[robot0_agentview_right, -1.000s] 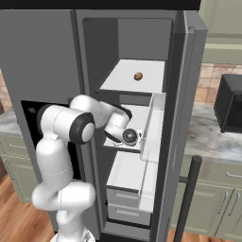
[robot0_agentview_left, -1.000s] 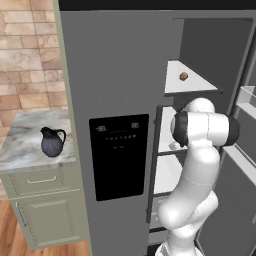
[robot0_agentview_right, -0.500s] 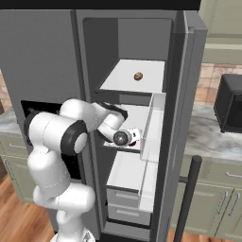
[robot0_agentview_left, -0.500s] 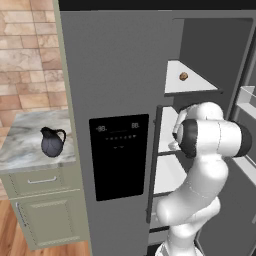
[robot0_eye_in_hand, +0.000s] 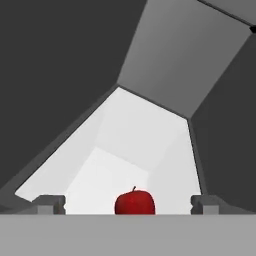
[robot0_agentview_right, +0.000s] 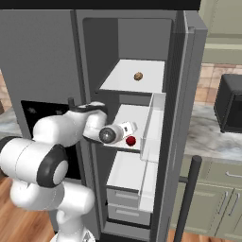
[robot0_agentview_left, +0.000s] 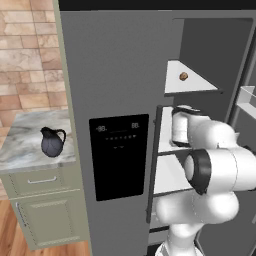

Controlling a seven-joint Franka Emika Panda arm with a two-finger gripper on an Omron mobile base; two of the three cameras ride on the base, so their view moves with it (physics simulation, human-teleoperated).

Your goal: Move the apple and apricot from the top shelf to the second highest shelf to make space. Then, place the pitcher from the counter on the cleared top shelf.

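The red apple (robot0_agentview_right: 131,140) (robot0_eye_in_hand: 134,202) rests on the second highest shelf (robot0_agentview_right: 135,115) (robot0_eye_in_hand: 125,145) inside the open fridge. My gripper (robot0_agentview_right: 127,128) (robot0_eye_in_hand: 129,206) hovers just in front of it, open. The fingertips (robot0_eye_in_hand: 50,204) stand wide on either side of the apple, clear of it. On the top shelf (robot0_agentview_right: 120,81) (robot0_agentview_left: 197,86) sits the tan apricot (robot0_agentview_right: 138,76) (robot0_agentview_left: 183,76). The dark pitcher (robot0_agentview_left: 52,141) stands on the marbled counter (robot0_agentview_left: 22,155) left of the fridge.
A white door bin (robot0_agentview_right: 152,124) juts out right of the apple. The closed left fridge door with its black dispenser panel (robot0_agentview_left: 118,155) borders the opening. A dark microwave (robot0_agentview_right: 230,101) sits on the right counter. Drawers (robot0_agentview_right: 125,208) fill the fridge's bottom.
The hand has drawn back a little from the shelf and its jaws have widened slightly. The apple stays on the shelf, free of the fingers. The elbow has swung outward.
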